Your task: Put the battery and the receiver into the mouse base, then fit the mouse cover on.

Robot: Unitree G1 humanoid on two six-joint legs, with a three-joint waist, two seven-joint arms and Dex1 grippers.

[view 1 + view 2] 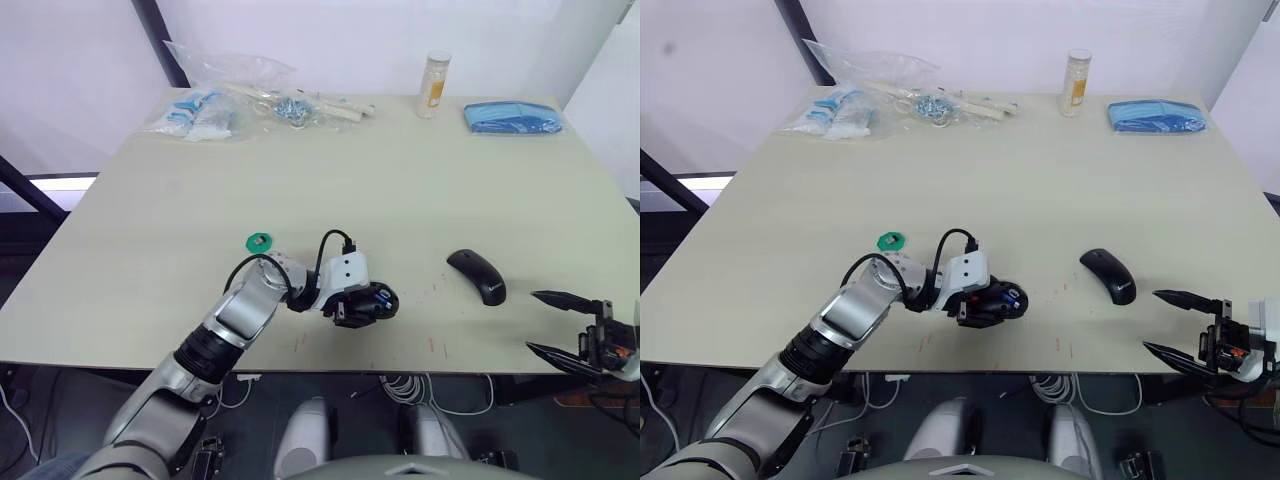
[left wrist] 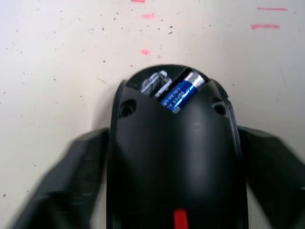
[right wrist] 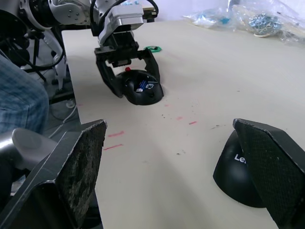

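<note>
Left wrist view shows the battery (image 2: pixel 181 91) seated in the mouse base (image 2: pixel 171 157), which the left end effector (image 1: pixel 362 305) grips. Receiver status is unclear. The mouse cover (image 1: pixel 477 275) lies unfitted on the bench (image 1: pixel 400 170) near the open, empty right end effector (image 1: pixel 552 322).

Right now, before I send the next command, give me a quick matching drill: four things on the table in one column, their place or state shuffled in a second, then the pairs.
Things:
1. small blue cylindrical battery
2. black oval mouse base with red wheel
3. glossy black curved mouse cover
4. green round disc

Places or states:
A. lying alone on the table, ahead of the open right tool
B. between the left tool fingers
C. seated in the open compartment
D. beside the left forearm

Pairs: 1-C, 2-B, 3-A, 4-D
</note>
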